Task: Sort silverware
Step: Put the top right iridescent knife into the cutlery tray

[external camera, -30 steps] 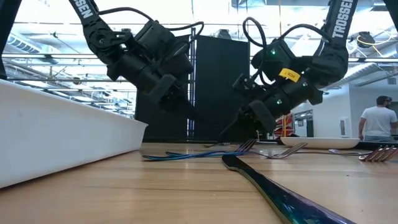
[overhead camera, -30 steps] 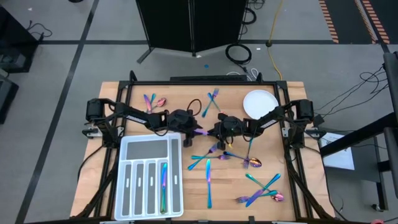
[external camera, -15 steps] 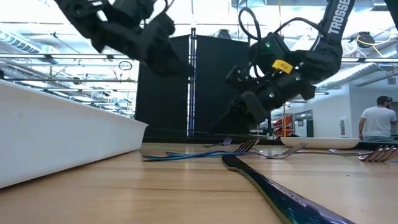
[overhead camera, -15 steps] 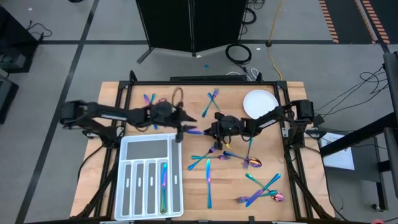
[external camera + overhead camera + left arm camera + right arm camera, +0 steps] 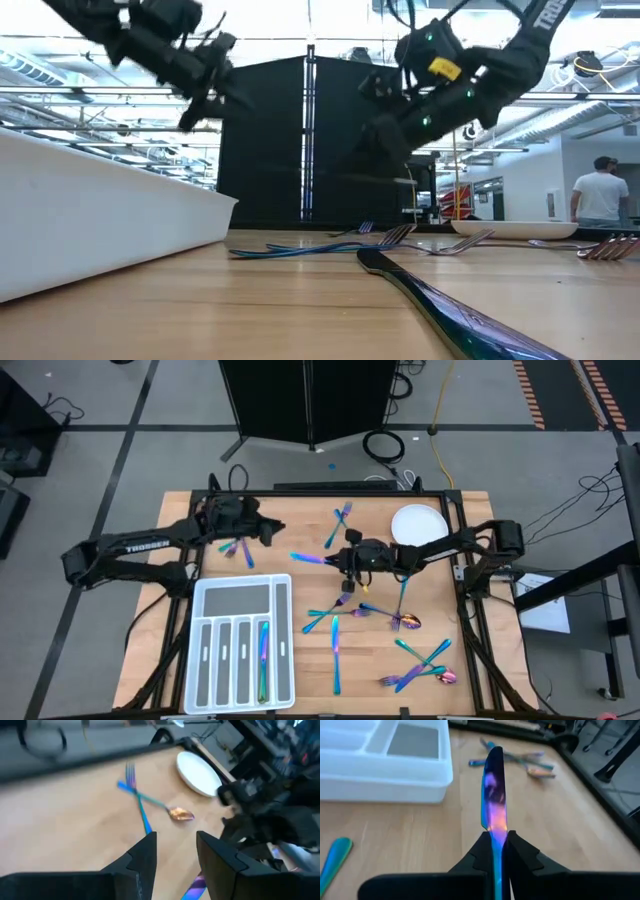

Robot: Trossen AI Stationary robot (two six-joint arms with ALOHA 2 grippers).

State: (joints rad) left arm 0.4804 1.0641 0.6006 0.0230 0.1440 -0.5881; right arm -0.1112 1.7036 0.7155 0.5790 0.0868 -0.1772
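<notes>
Left pincer (image 5: 276,531) now empty and withdrawn, right pincer (image 5: 335,560) keeping knife (image 5: 308,558)

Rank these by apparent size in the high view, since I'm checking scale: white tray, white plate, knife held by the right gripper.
1. White tray, clearly largest.
2. White plate.
3. Knife in the right gripper: slim, about as long as the plate is wide, but raised nearer the camera, so its length is unsure.

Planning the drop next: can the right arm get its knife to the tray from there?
Probably yes. The right pincer, shut on the knife, hangs above bare wood just beside the tray, and the left pincer is off toward the table's far side, so nothing seems to block the way.
</notes>
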